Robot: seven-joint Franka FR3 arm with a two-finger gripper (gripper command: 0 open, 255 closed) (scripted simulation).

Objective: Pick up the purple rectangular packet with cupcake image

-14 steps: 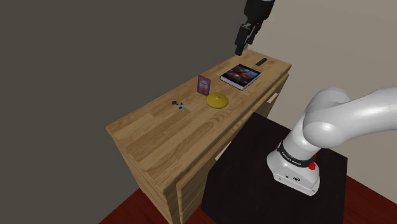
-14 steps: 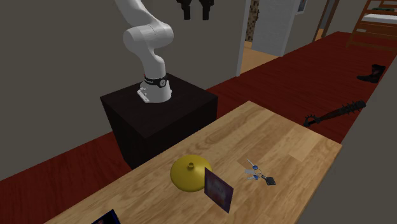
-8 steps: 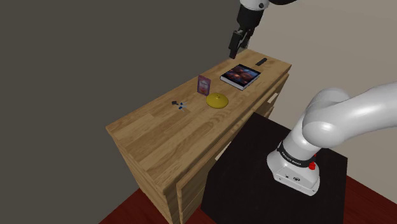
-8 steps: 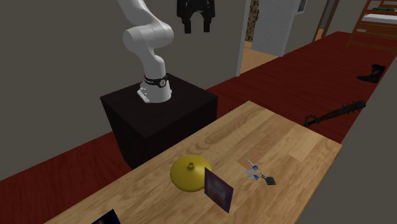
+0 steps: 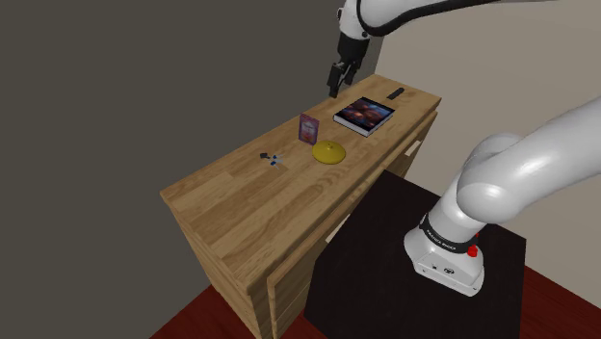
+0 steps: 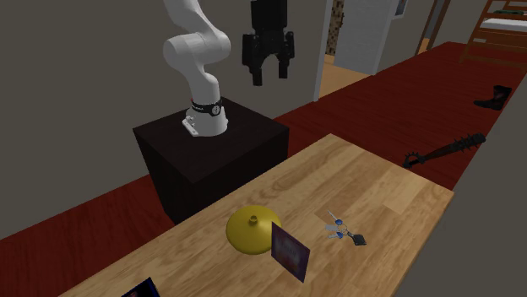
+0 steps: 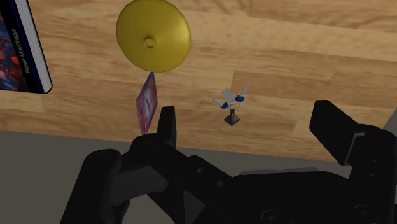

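The purple packet (image 5: 308, 127) stands upright on the wooden desk (image 5: 231, 202), next to a yellow dome-shaped lid (image 5: 329, 152). It also shows in the second exterior view as the packet (image 6: 290, 251) and in the wrist view as the packet (image 7: 146, 102), seen edge-on just beyond one finger. My gripper (image 5: 337, 81) hangs open in the air above and behind the packet, well clear of it. From the second exterior view the gripper (image 6: 268, 76) has its fingers spread with nothing between them. Both black fingers (image 7: 167, 124) stand wide apart in the wrist view.
A book (image 5: 364, 114) and a small black remote (image 5: 396, 93) lie at the desk's far end. A small blue-and-white trinket (image 5: 272, 160) sits mid-desk. My stand (image 5: 424, 279) is a dark box beside the desk. A dark wall runs behind the desk.
My gripper has come down and moved toward the shoulder view's left, from above the book's end to nearer the packet. It stays open. Nothing on the desk moved.
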